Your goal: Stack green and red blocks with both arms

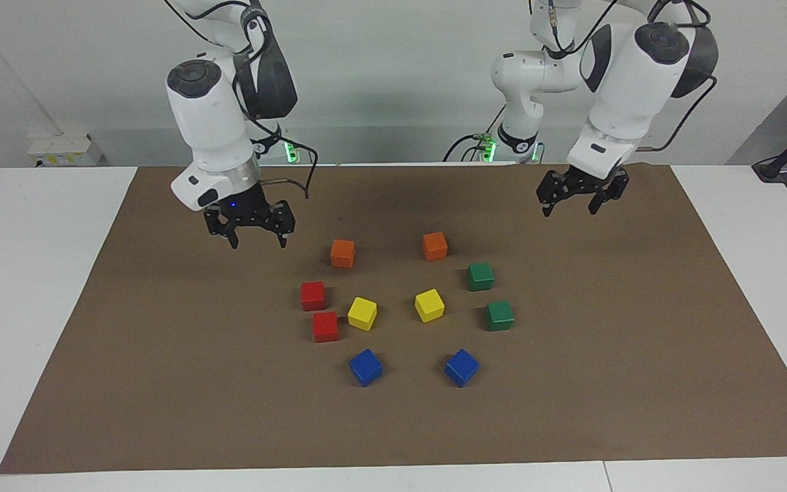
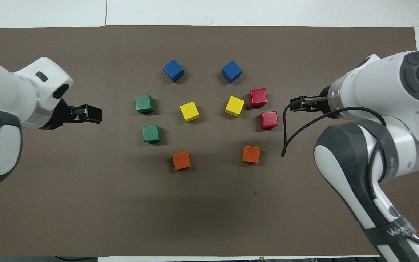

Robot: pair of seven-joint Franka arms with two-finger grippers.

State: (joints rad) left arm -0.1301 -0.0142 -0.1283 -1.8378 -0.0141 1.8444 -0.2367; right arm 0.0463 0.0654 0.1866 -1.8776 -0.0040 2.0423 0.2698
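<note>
Both grippers open, holding nothing. Left gripper (image 1: 570,204) is up over bare brown mat (image 1: 161,355), toward the left arm's end of the desk from the green blocks (image 1: 480,276) (image 1: 500,316). Right gripper (image 1: 257,239) is over the mat at the right arm's end, near the red blocks (image 1: 313,295) (image 1: 326,326). All four sit flat and unstacked, each pair side by side but apart, with yellow blocks (image 1: 362,313) between pairs.

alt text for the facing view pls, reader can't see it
Ten cubes lie unstacked on a brown mat, including two red blocks and two green blocks. The open right gripper and left gripper hang over the mat, holding nothing.
</note>
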